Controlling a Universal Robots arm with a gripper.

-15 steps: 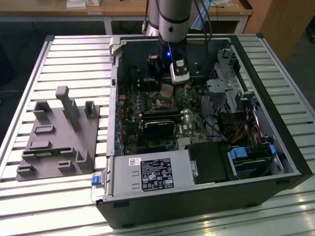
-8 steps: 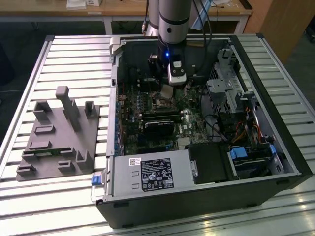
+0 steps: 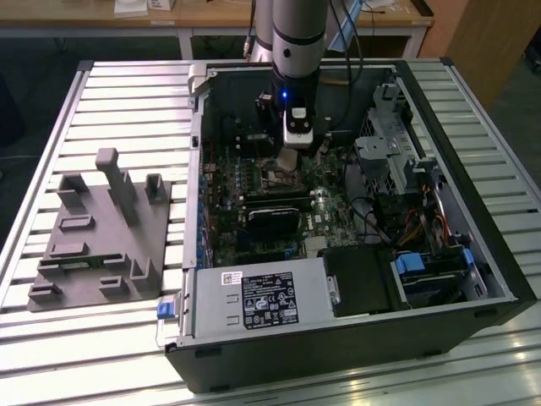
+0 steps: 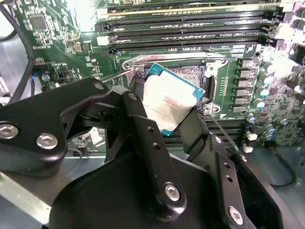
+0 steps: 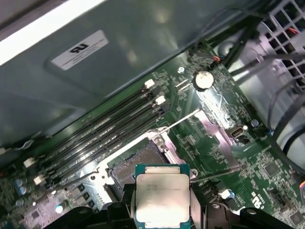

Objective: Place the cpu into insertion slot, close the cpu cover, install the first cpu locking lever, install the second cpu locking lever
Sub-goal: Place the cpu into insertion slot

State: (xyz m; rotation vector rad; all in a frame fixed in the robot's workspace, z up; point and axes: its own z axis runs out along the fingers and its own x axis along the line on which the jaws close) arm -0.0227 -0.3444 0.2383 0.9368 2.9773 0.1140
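- The gripper (image 4: pixel 162 110) clamps the cpu (image 4: pixel 169 102) by two opposite edges. Its black fingers (image 4: pixel 138 126) are drawn in to the chip's width, and they leave the chip's nearest edge in view.
- We see the chip held tilted over the insertion slot (image 4: pixel 183 72), overlapping one corner of it. Whether chip and slot touch we cannot tell.
- Just past the chip, the slot's dark centre lies uncovered inside its silver rim.
- Beside the slot, a thin wire locking lever (image 5: pixel 183 119) angles up off the board.
- Next to it, a shiny plate that we take for the cpu cover (image 5: pixel 214 126) stands swung off the slot. Glare makes its outline hard to make out.
- Beyond the slot from the gripper run long black memory slots (image 4: pixel 190 33). A round coin cell (image 5: pixel 204 80) sits further off on the green motherboard (image 3: pixel 254 224).
- In the exterior view, the arm (image 3: pixel 297 42) reaches down into the open computer case (image 3: pixel 355 351), and its fingertips are lost against the board.
- The case also holds a grey power supply (image 3: pixel 254 296) and, on the exterior view's right, a drive bay with tangled cables (image 3: pixel 423 228).
- Well apart from the gripper, outside the case, a grey moulded fixture (image 3: pixel 101 228) rests on the slatted table (image 3: pixel 101 85).
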